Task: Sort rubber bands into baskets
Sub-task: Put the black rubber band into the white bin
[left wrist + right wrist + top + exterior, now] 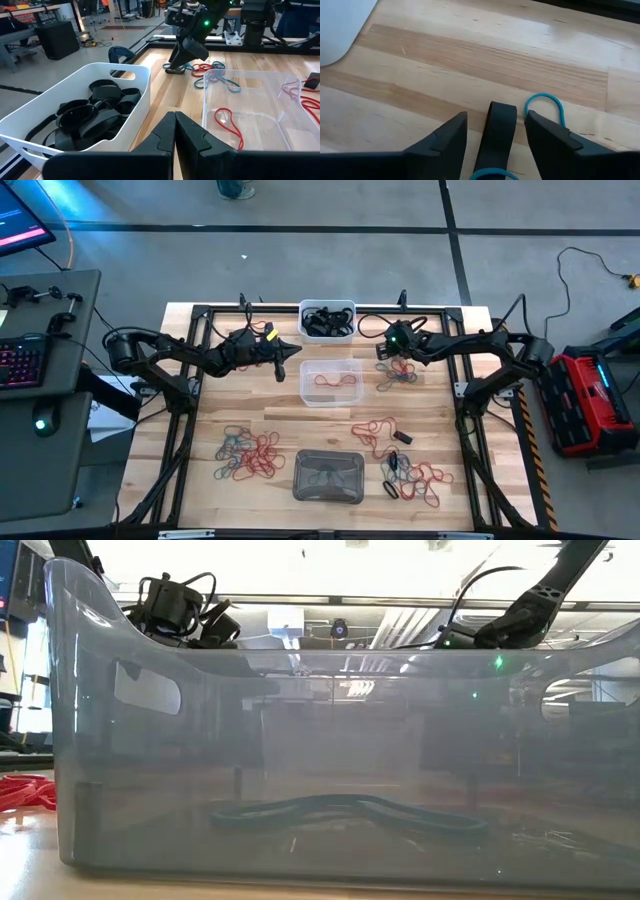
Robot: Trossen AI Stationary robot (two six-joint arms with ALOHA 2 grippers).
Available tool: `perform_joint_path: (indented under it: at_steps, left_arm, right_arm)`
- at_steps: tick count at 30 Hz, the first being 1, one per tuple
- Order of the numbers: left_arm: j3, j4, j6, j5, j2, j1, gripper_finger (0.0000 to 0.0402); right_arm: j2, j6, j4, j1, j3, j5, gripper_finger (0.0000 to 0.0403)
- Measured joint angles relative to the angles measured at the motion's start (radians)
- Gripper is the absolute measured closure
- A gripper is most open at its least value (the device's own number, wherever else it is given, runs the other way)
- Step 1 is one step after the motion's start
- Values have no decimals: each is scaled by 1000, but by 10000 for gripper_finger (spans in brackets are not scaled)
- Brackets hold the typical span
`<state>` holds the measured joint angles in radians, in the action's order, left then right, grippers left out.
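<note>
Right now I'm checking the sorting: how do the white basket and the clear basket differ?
The white basket is opaque and holds a heap of black bands; the clear basket is see-through and holds only one red band. In the high view, the white basket sits at the table's far edge, the clear one just nearer, towards the middle. Both are rounded-rectangular tubs of like size.

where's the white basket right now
In the high view the white basket sits at the table's far edge, centred between the two arms, holding black bands. The clear basket lies just in front of it.
</note>
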<state>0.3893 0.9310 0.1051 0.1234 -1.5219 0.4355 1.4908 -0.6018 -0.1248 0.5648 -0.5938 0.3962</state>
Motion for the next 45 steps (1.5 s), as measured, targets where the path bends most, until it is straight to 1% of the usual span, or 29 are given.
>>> perform_joint_path:
  at_steps: [4,7,12,16,21,23,26,30,32,34,38,45]
  left_arm:
    - [0,0,1,0,0,0,401]
    - [0,0,1,0,0,0,401]
    - [0,0,0,0,0,0,401]
    - [0,0,0,0,0,0,401]
    - [0,0,0,0,0,0,401]
    - [0,0,0,0,0,0,401]
    - [0,1,-5,0,0,0,401]
    - [0,-2,-8,0,0,0,401]
    - [0,-7,-8,0,0,0,401]
    - [0,-13,-15,0,0,0,401]
    - [0,-21,-16,0,0,0,401]
    - [0,-21,-16,0,0,0,401]
  right_arm:
    - [10,0,2,0,0,-1,249]
    - [44,0,7,0,0,-7,276]
    - [93,3,43,-7,-2,-5,306]
    - [81,24,47,-37,-3,23,338]
    - [38,83,33,-62,-51,26,392]
    - [28,108,26,-69,-76,27,399]
    - [21,142,24,-77,-122,20,394]
    - [21,192,13,-89,-178,6,398]
    - [21,193,-25,-90,-197,3,395]
    - [21,209,-61,-82,-205,3,385]
    - [21,211,-124,-58,-201,-20,342]
    - [22,203,-129,-7,-160,-113,250]
